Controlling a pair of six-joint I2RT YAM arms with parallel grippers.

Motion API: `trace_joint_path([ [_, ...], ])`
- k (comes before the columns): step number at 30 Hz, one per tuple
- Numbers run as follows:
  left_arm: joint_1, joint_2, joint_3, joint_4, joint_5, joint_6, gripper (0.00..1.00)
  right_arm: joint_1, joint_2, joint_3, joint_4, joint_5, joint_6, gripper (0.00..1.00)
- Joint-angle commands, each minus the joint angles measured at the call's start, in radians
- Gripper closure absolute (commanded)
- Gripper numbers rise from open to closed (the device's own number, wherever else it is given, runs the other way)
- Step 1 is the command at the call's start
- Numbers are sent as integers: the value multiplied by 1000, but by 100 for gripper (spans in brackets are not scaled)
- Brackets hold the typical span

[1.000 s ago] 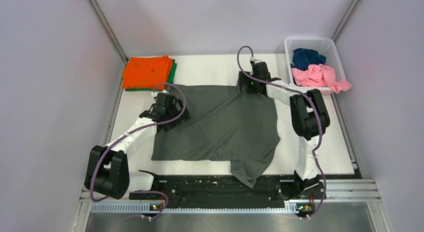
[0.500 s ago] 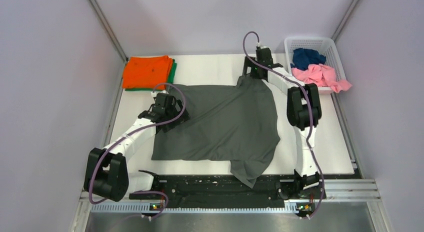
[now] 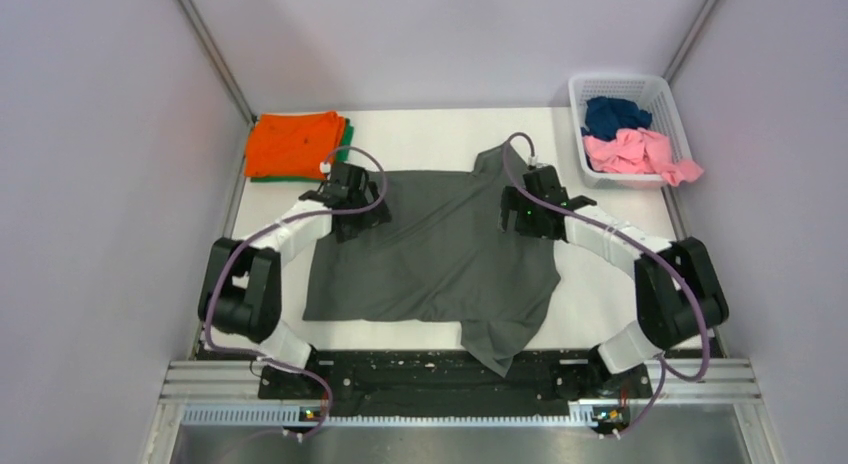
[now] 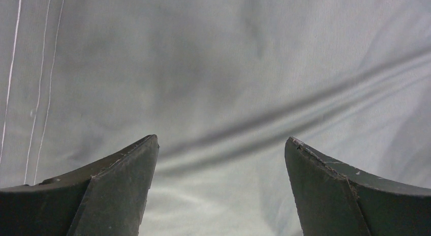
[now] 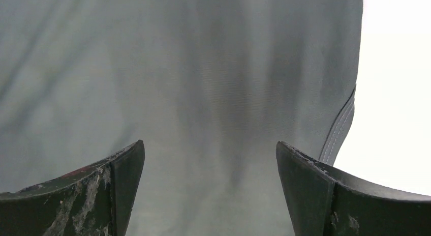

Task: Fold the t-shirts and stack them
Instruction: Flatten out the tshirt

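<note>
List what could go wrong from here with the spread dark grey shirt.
1. One corner of the soft dark grey cloth t-shirt droops off the near edge of the white table onto the black base rail; pulling may snag it there.
2. The left end effector and right end effector are open over flat cloth, not astride an edge, so a pinch may catch one layer or slip.

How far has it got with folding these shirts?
Done: an orange t-shirt lies folded on a green t-shirt in the far left corner. In hand: the dark grey t-shirt is spread on the table, unfolded, with the left gripper and right gripper open over it, holding nothing. Left: the navy blue t-shirt and pink t-shirt, crumpled in the basket.
</note>
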Motion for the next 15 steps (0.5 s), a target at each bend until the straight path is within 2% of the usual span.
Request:
trace_joint_path([
  [1,-2,111,125,5,-67,46,1,5,119,24,24,33,17,1],
  [7,1,353,319,-65,-112,64,1,-10,263,118,19,125,22,1],
  [15,11,573,544,-116,-80,78,1,-126,448,311,6,110,-1,1],
])
